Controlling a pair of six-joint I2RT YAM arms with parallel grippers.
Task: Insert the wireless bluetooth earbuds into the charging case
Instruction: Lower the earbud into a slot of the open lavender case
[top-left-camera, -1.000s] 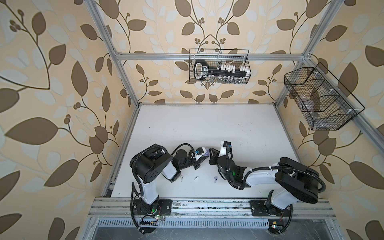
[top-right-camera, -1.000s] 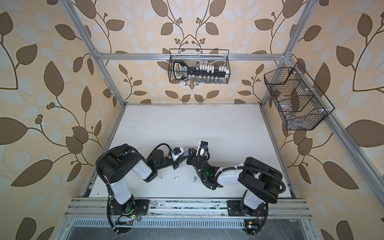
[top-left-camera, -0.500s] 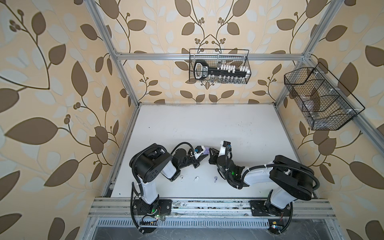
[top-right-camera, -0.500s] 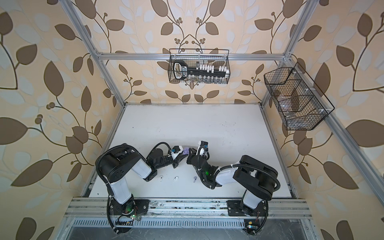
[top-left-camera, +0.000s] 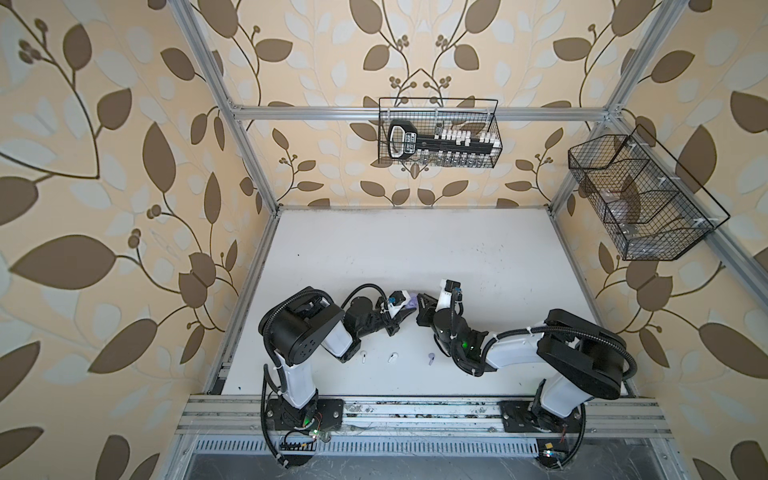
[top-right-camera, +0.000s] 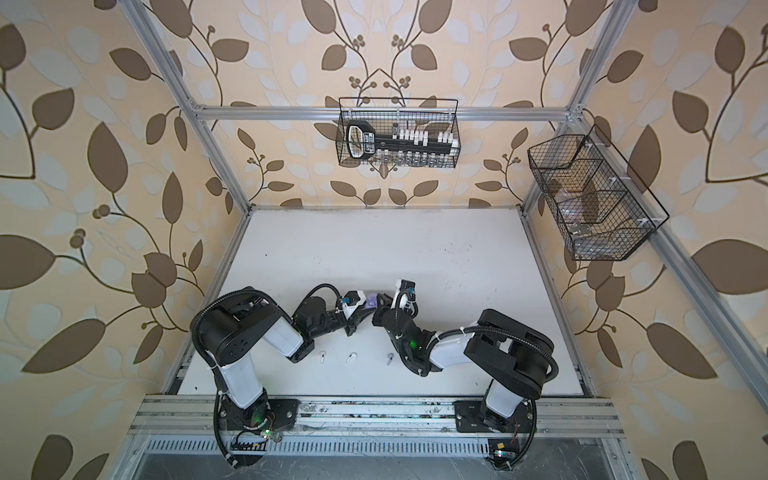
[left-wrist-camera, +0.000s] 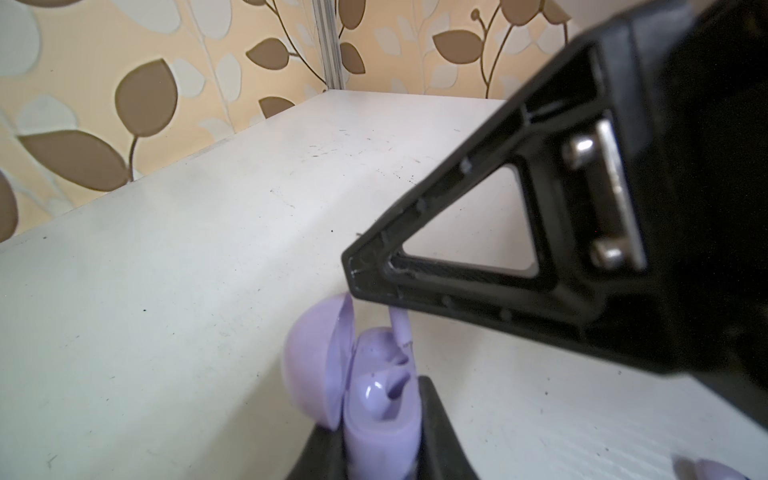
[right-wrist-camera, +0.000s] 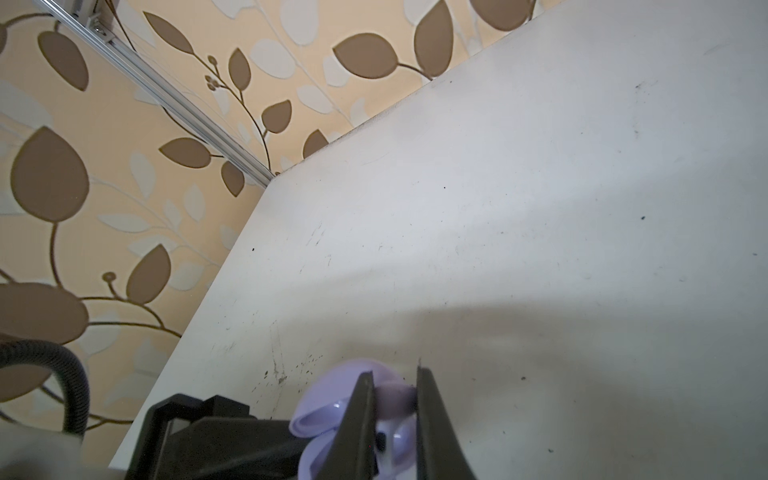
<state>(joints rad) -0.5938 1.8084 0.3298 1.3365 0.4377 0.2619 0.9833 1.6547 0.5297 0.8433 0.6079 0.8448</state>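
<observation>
My left gripper (left-wrist-camera: 380, 440) is shut on the lavender charging case (left-wrist-camera: 374, 399), whose lid (left-wrist-camera: 316, 357) stands open. My right gripper (right-wrist-camera: 395, 401) is shut on a lavender earbud (right-wrist-camera: 395, 392), pinched between both fingers directly over the open case (right-wrist-camera: 399, 444). The earbud's stem (left-wrist-camera: 400, 328) points down into the case. In both top views the grippers meet at the case (top-left-camera: 410, 300) (top-right-camera: 371, 300), mid-table. Two white earbuds (top-left-camera: 363, 355) (top-left-camera: 392, 357) and one lavender earbud (top-left-camera: 430, 358) lie loose near the front edge.
A wire basket (top-left-camera: 438, 133) with a black tool hangs on the back wall. A second wire basket (top-left-camera: 640, 199) hangs on the right wall. The white table (top-left-camera: 415, 249) runs back to the wallpapered walls.
The right arm's elbow has drifted slightly left. Both grippers stay together at the case with their grips unchanged.
</observation>
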